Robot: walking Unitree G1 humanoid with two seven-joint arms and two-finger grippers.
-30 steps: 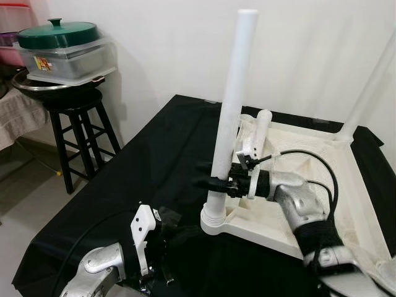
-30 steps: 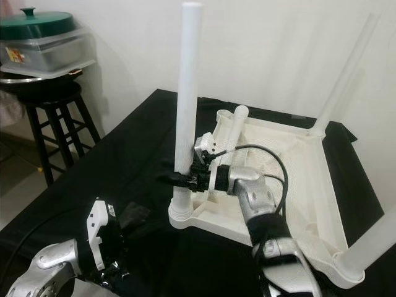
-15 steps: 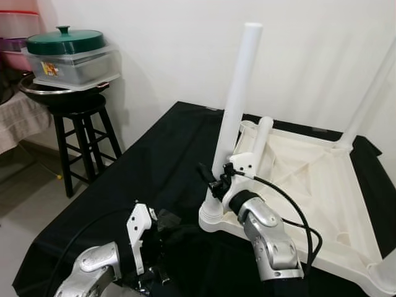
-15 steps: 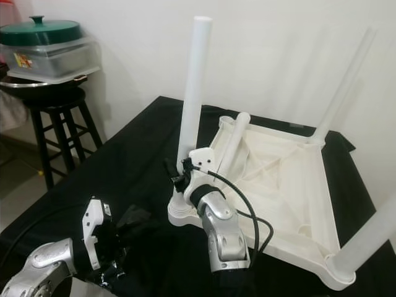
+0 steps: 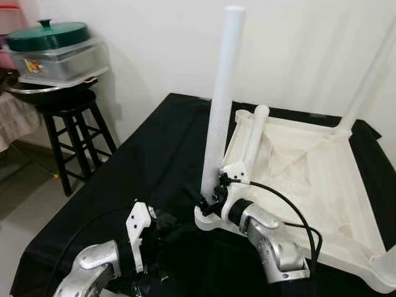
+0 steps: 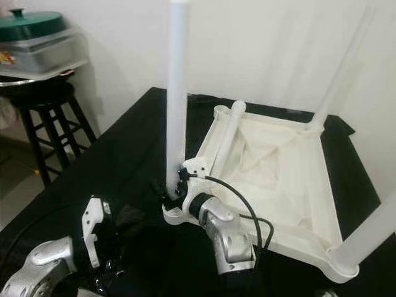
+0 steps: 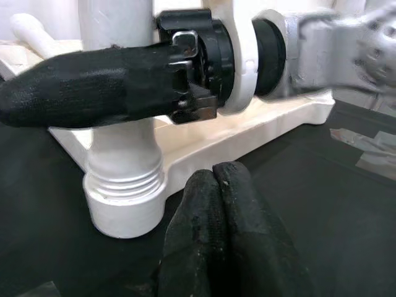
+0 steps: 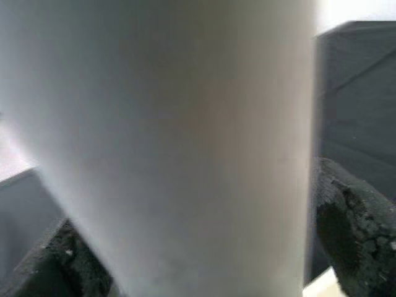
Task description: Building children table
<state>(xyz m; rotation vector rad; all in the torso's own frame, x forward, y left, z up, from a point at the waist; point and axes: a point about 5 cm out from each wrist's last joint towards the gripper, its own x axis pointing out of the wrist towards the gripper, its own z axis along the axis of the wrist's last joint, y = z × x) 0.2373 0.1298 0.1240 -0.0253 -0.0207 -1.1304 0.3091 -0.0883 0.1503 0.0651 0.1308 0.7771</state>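
Observation:
An upturned white children's table lies on a black-clothed table. One white leg stands upright in the near left corner socket. My right gripper is shut on this leg just above its threaded base, and in the right wrist view the leg sits between the black fingers. A loose white leg lies on the table's underside. My left gripper is shut and empty, low over the cloth, a short way in front of the socket.
Two more legs stand at the far right and near right corners. A black stool to the left carries a pan and a clear container with a green lid. A white wall runs behind.
My right gripper has slid lower on the upright leg, close to its base, and its forearm has swung round to the near side. The left gripper stays low and shut. The camera has shifted.

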